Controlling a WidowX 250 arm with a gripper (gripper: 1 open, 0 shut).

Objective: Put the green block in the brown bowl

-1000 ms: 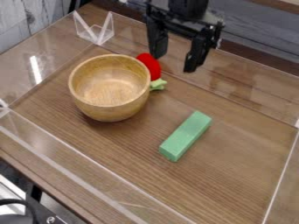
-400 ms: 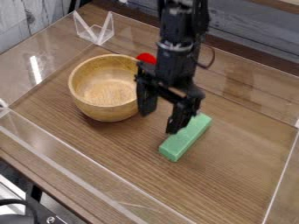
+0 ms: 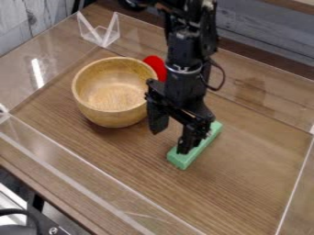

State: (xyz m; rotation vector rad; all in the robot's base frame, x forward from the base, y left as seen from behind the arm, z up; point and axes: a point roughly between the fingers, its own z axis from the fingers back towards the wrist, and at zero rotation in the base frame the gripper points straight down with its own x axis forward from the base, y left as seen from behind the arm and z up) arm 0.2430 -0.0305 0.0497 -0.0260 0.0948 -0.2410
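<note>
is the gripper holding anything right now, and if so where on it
Nothing is held. The gripper is open, its fingers low over the green block, which lies flat on the table.

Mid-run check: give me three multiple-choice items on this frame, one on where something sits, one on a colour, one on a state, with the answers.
1. Where does the green block lie?
A. inside the brown bowl
B. on the table, right of the brown bowl
C. on the bowl's rim

2. What colour is the rounded object behind the bowl?
A. blue
B. yellow
C. red

3. How does the gripper stand?
A. open, fingers down at the block
B. shut on the block, lifted
C. inside the bowl

Answers: 1 B, the block rests on the wood apart from the bowl. 2 C, red shows past the rim. 3 A, the two fingers are spread, low over the block's near end.
</note>
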